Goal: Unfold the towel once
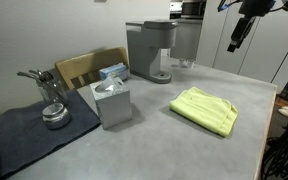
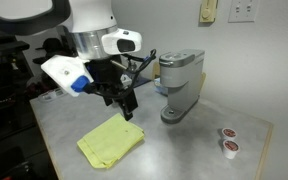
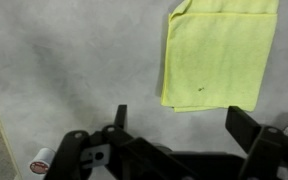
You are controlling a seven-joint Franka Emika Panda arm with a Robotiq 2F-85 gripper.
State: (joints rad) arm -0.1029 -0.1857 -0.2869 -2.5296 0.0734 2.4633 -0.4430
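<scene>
The towel [image 1: 204,110] [image 2: 111,143] is a lime-yellow cloth that lies folded flat on the grey table. In the wrist view the towel [image 3: 219,55] fills the upper right, its folded edge on the left. My gripper [image 1: 239,35] [image 2: 127,105] hangs in the air above the table, near the towel and well clear of it. In the wrist view the gripper [image 3: 184,125] is open, its two dark fingers [image 3: 249,125] spread wide with only bare table between them. It holds nothing.
A grey coffee machine [image 1: 154,50] [image 2: 181,85] stands at the back of the table. A tissue box [image 1: 112,100], a dark grey mat [image 1: 24,135] and a metal holder [image 1: 49,100] sit on one side. Two coffee pods [image 2: 229,140] lie near a corner.
</scene>
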